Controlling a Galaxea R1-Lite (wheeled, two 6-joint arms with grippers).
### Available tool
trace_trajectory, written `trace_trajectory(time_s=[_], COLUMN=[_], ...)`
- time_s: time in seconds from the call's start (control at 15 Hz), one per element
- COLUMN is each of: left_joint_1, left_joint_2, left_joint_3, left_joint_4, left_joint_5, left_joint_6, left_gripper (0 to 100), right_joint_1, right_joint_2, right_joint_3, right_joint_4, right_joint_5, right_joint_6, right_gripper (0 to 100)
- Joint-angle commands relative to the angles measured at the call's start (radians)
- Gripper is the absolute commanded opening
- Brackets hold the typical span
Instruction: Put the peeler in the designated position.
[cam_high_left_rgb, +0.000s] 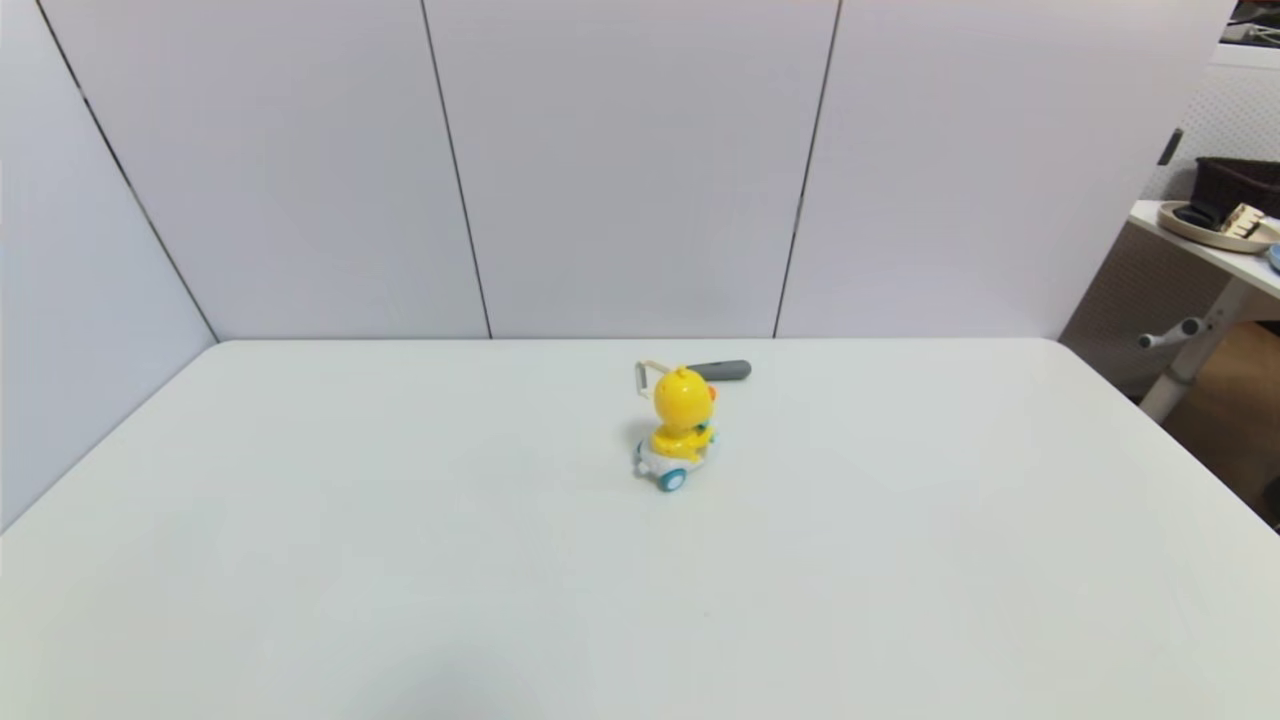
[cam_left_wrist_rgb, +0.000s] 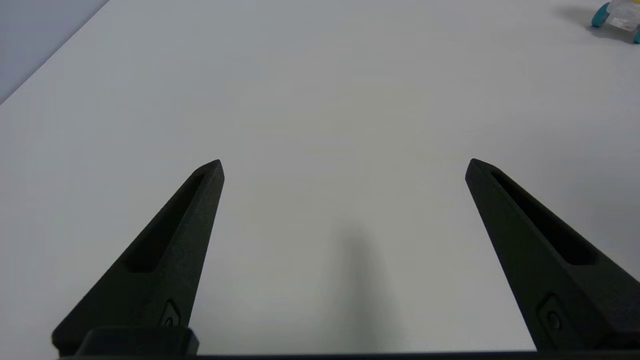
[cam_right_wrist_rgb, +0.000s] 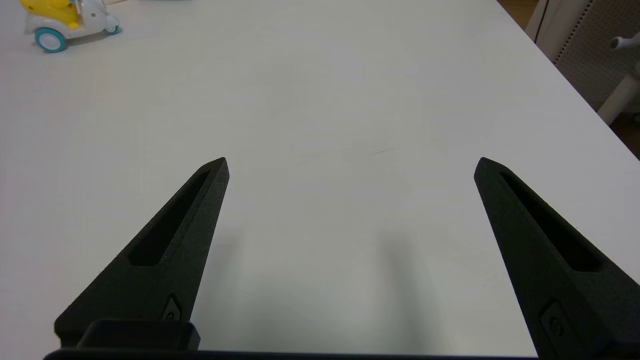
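Lying behind the duck (cam_high_left_rgb: 680, 425), the peeler (cam_high_left_rgb: 722, 370) sits well apart from both wide-spread end effectors.

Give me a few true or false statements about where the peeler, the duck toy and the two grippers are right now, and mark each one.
1. The peeler lies on the table behind the duck toy, toward the far edge. True.
2. The left gripper is shut on the peeler. False: its fingers are spread open over bare table and hold nothing.
3. The duck toy stands upright on its wheels. True.
4. The right gripper is touching the duck toy. False: it is open, and the toy sits well away from it.
5. The duck partly hides the peeler's head in the head view. True.
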Motion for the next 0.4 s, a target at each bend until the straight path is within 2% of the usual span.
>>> trace_trajectory(time_s=[0.07,0.4], left_joint_1=[0.0,0.0], left_joint_2=[0.001,0.001], left_joint_3=[0.0,0.0], left_joint_4=[0.001,0.001], left_joint_5=[0.0,0.0], left_joint_6=[0.0,0.002], left_gripper=[100,100], right_joint_1=[0.0,0.0], right_joint_2=[0.003,0.003], right_joint_3=[-0.004,0.0], right_joint_4=[0.012,-0.002], right_joint_5=[0.0,0.004], right_joint_6=[-0.004,0.005], right_gripper=[100,100])
